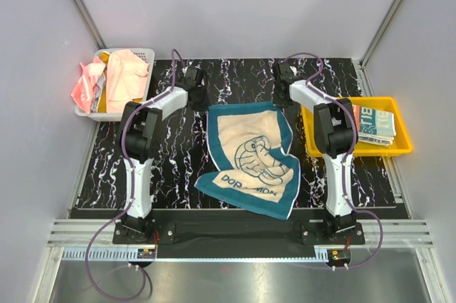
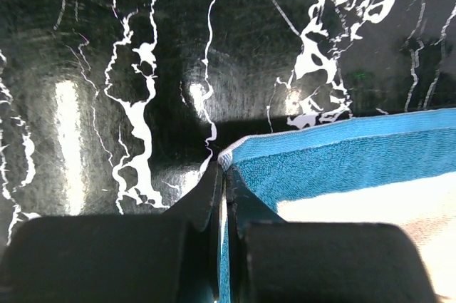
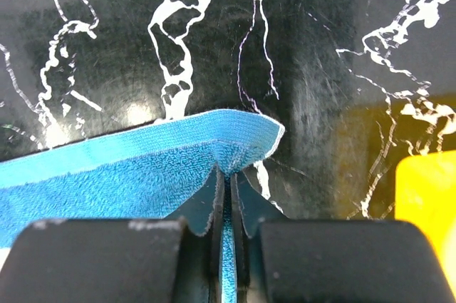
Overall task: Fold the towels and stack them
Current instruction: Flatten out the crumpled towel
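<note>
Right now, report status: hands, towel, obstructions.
Left hand shut on teal towel, far-left corner. Right hand shut on far-right corner. Near edge rumpled. Yellow tray beside right arm.

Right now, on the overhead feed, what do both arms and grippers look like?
Left arm and right arm: white links with dark grey-black joints on black bases, each trailing a thin purple cable. Left gripper and right gripper: two matte black, wedge-shaped fingers, no markings visible.
</note>
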{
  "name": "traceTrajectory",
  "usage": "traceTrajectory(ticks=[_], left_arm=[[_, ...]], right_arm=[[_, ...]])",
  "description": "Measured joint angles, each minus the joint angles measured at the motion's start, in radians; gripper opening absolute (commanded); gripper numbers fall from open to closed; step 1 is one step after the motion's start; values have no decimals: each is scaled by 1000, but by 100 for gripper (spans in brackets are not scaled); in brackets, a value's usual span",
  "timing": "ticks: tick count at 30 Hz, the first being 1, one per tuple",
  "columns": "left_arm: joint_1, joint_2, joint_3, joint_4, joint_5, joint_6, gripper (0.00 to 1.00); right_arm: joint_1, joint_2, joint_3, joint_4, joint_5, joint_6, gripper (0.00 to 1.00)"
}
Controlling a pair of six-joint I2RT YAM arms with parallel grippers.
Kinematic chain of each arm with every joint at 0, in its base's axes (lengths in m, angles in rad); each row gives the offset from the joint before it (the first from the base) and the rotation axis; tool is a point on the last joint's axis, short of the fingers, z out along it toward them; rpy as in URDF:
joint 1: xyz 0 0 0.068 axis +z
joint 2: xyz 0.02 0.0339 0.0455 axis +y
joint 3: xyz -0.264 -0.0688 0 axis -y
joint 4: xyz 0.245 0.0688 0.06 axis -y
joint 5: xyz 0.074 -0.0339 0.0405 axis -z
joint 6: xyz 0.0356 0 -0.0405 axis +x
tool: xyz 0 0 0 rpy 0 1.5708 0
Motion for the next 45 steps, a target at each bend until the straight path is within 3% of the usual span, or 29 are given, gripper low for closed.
traceTrajectory(ticks=[7, 16, 20, 28, 34, 45], left_arm=[[0, -153, -14, -45, -18, 2, 0], [-42, -605, -26, -79, -61, 38, 0], [-78, -731, 66, -164, -79, 86, 0], [-159, -851, 380, -309, -94, 187, 0], [-183, -893, 584, -366, -64, 216, 0], [-188, -966, 670, -334, 40, 222, 0]], right_arm=[[0, -122, -12, -39, -26, -6, 0], [5, -553, -16, -51, -111, -17, 0], [22, -721, 36, -60, -155, -39, 0], [46, -937, 173, -82, -251, -64, 0], [58, -1006, 295, -107, -341, -62, 0], [64, -1032, 473, -138, -483, -39, 0]])
